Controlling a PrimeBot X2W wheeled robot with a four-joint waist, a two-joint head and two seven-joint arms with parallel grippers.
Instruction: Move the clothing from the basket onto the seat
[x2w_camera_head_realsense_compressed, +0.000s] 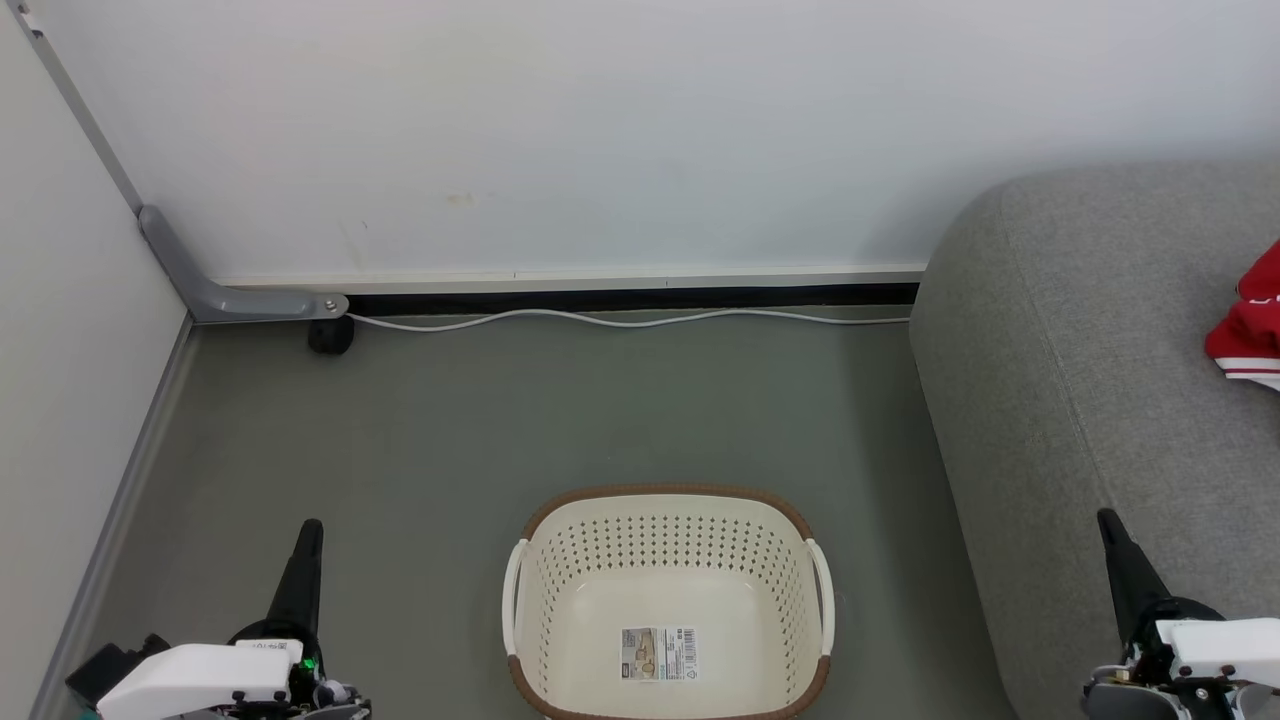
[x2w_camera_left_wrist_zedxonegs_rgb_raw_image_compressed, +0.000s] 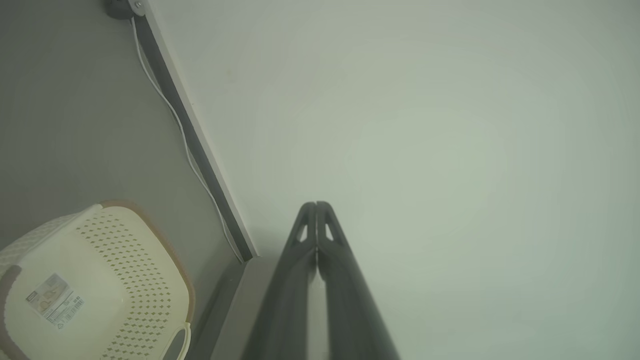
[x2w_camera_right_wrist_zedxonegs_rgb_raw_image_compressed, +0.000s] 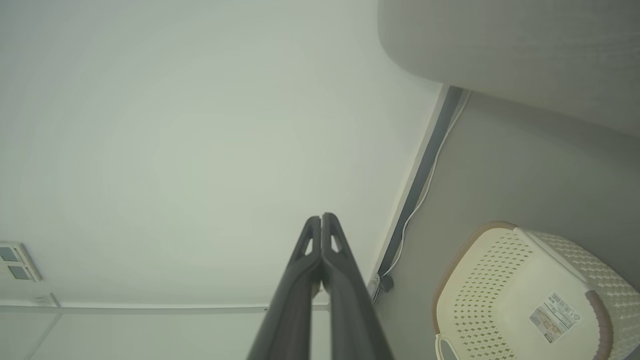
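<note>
Over on the right, the grey seat (x2w_camera_head_realsense_compressed: 1080, 400) runs off frame, so the red clothing (x2w_camera_head_realsense_compressed: 1250, 330) on it is cut off. The basket (x2w_camera_head_realsense_compressed: 668, 493) sits on the floor, near rim clipped. Left gripper (x2w_camera_left_wrist_zedxonegs_rgb_raw_image_compressed: 316, 206) and right gripper (x2w_camera_right_wrist_zedxonegs_rgb_raw_image_compressed: 321, 218) are both pinched closed, empty.

On my head feed the clothing (x2w_camera_head_realsense_compressed: 1252, 325) is cut by the right edge: I see one red fold with white trim, possibly more than one garment. The seat (x2w_camera_head_realsense_compressed: 1080, 380) runs off the right and bottom edges. The basket (x2w_camera_head_realsense_compressed: 668, 545) loses its near rim at the bottom edge. The print on its label (x2w_camera_head_realsense_compressed: 658, 654) is too small to read.
</note>
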